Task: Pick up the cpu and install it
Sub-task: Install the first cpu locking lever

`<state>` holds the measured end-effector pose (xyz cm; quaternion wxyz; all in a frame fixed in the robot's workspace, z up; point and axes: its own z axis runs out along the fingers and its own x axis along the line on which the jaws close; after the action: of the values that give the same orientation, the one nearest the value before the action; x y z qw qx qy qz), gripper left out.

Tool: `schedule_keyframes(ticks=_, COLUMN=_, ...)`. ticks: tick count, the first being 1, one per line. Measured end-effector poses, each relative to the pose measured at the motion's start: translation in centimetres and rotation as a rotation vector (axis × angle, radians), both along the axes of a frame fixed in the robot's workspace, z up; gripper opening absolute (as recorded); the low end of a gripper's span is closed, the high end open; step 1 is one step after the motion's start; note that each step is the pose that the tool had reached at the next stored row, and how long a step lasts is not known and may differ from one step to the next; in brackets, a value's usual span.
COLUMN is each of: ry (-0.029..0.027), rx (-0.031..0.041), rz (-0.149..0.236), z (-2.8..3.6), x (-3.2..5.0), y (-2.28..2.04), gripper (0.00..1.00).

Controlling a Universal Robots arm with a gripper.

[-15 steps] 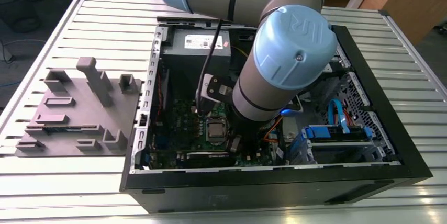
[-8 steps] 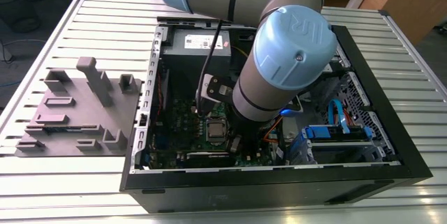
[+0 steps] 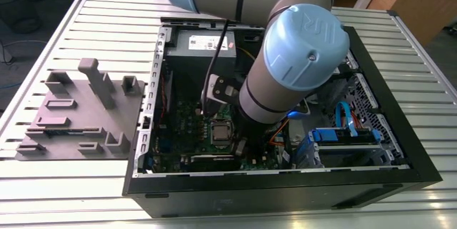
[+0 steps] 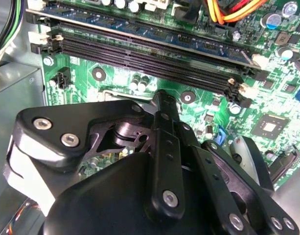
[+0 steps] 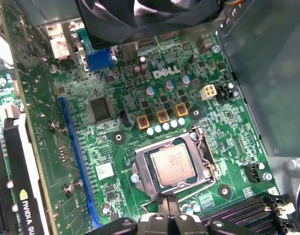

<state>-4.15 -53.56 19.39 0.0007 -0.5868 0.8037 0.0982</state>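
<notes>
The arm is grey tubing with pale blue rounded joint caps and a black cable along it. The gripper is matte black, linked bars fastened with silver screws; a whitish part, perhaps plastic, sits on its side.

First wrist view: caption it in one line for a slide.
The cpu sits in its socket on the green circuit board, with the gripper poised just beside the socket's edge.
</notes>
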Motion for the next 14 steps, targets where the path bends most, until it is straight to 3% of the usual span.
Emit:
schedule_keyframes(ticks=4, ry=0.0106, rx=-0.0002, rz=0.005, z=0.13, x=0.12, y=0.0, gripper=0.11)
schedule_keyframes(ticks=14, ry=0.0128, rx=-0.0005, rz=0.047, z=0.12, x=0.36, y=0.01, gripper=0.11)
